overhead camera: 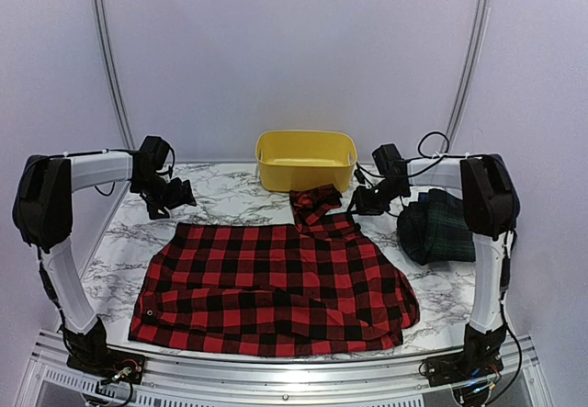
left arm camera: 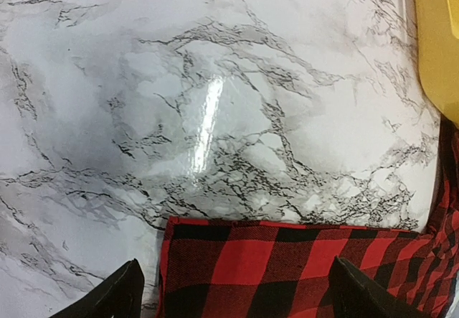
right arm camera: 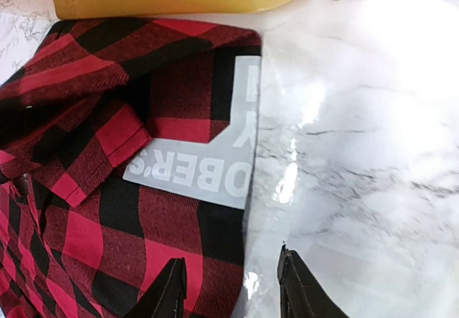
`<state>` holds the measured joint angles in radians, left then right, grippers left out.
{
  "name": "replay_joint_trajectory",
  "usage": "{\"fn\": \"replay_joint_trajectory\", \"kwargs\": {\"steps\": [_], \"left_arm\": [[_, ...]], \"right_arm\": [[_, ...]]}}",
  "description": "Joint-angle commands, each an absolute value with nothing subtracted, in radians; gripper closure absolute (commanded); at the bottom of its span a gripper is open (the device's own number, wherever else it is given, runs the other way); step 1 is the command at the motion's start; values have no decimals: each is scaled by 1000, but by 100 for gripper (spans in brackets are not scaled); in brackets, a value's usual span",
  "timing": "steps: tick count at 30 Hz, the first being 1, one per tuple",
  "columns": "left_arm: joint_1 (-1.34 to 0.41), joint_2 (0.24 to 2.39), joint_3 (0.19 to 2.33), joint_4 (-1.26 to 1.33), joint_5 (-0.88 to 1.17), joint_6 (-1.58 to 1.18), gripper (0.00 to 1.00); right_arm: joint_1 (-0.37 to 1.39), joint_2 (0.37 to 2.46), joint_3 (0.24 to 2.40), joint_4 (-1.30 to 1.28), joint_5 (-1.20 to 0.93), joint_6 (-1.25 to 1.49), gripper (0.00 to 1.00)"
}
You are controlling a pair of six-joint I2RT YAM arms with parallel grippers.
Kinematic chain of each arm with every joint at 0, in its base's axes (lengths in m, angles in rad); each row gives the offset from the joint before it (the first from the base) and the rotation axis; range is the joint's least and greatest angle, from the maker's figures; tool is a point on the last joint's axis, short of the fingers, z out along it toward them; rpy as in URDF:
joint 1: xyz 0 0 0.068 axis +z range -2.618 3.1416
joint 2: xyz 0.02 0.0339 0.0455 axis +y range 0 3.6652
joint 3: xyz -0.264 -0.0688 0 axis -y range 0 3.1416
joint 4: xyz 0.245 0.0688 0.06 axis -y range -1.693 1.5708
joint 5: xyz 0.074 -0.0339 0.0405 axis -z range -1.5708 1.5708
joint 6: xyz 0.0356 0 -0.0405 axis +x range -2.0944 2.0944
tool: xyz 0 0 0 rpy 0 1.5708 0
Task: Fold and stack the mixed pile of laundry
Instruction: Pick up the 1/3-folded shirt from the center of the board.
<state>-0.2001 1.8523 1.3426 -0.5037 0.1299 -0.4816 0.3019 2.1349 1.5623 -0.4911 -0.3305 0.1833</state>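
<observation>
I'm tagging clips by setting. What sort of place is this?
Probably a robotics lab booth, not a home: plain white walls with curved rails, two robot arms bolted at the edge of a marble-patterned table, with a checked garment and a yellow tub on it.

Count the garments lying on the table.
2. The red-and-black checked garment is spread across the near middle of the table; the dark tartan garment is bunched at the right edge. Others may be hidden beneath them.
</observation>
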Motion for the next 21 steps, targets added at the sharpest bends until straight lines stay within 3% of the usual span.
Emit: {"fn": "replay_joint_trajectory", "kwargs": {"steps": [1, 6, 12, 18, 21], "left_arm": [[-169, 1870, 1348, -537, 134, -476, 8], [-131, 1880, 1347, -537, 148, -481, 8], [-104, 1924, 1357, -538, 168, -461, 11], [-72, 1953, 1363, -536, 186, -442, 19], [-64, 1979, 1380, -538, 198, -412, 29]], "right_arm": [[305, 2194, 1626, -484, -427, 184, 62], [313, 2229, 1639, -496, -499, 192, 70], [313, 2187, 1632, -446, -543, 218, 100], [313, 2125, 1662, -401, -548, 247, 100], [314, 2121, 1685, -412, -553, 250, 100]]}}
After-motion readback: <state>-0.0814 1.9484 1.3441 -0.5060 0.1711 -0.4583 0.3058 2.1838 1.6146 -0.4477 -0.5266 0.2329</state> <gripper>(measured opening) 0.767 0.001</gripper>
